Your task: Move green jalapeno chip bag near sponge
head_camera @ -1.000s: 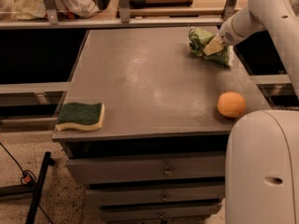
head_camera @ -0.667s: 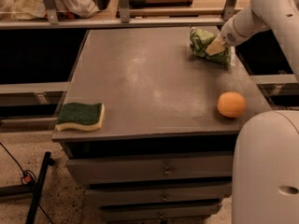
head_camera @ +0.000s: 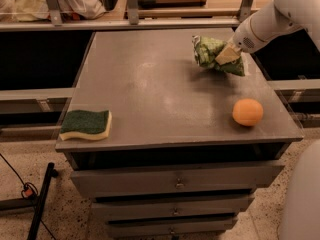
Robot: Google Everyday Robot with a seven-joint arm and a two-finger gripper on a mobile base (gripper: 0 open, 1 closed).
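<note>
The grey table (head_camera: 150, 99) fills most of my view, with drawers stacked under its front edge. It sits where it did 1 second ago.

The robot's white body (head_camera: 305, 199) shows at the lower right. It takes up much less of that corner than it did 1 second ago, when it reached well in front of the table's right end.

The white arm (head_camera: 280, 14) comes in from the top right and slopes down to the table's far right part. Its angle is about the same as before.

The green jalapeno chip bag (head_camera: 212, 51) is crumpled at the far right of the table, well apart from the sponge. It has shifted a little toward the left and front since the earlier frames. I cannot tell whether it is clear of the surface.

The sponge (head_camera: 86, 125) lies flat at the near left corner, green side up, and has not moved.

The orange fruit (head_camera: 247, 112) rests near the front right edge, also unmoved.

The gripper (head_camera: 228, 54) is pinched onto the bag's right side, and it has moved by the same small amount as the bag.
</note>
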